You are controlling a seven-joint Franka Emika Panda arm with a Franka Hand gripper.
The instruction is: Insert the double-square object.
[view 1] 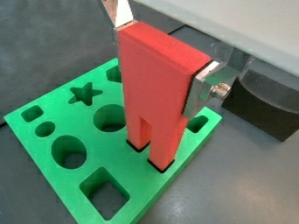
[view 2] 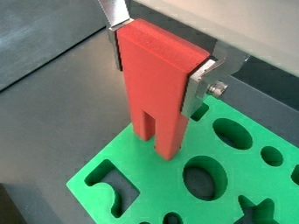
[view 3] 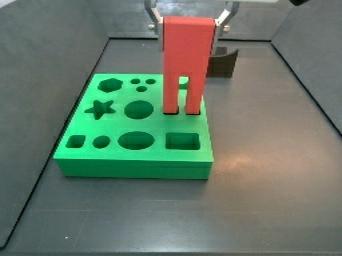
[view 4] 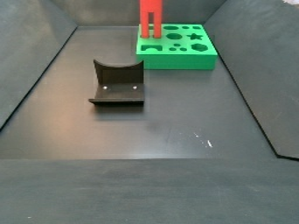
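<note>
The double-square object (view 3: 186, 50) is a tall red block. It stands upright with its solid end up and its two legs pointing down. My gripper (view 3: 190, 13) is shut on its upper end; the silver fingers (view 1: 208, 83) clamp both narrow sides in both wrist views (view 2: 204, 80). The leg tips (view 1: 152, 150) meet the flat green board (view 3: 94, 160) near its edge, with dark hole rims showing round them. How deep they sit I cannot tell. In a side view the block (view 4: 151, 17) rises from the board's (view 4: 187, 59) far corner.
The green board (view 1: 35, 131) has several shaped holes, among them a star, circles, an oval and a square. The dark fixture (view 4: 117, 84) stands on the grey floor apart from the board, and it shows behind the block in a side view (view 3: 225, 63). Dark walls ring the floor.
</note>
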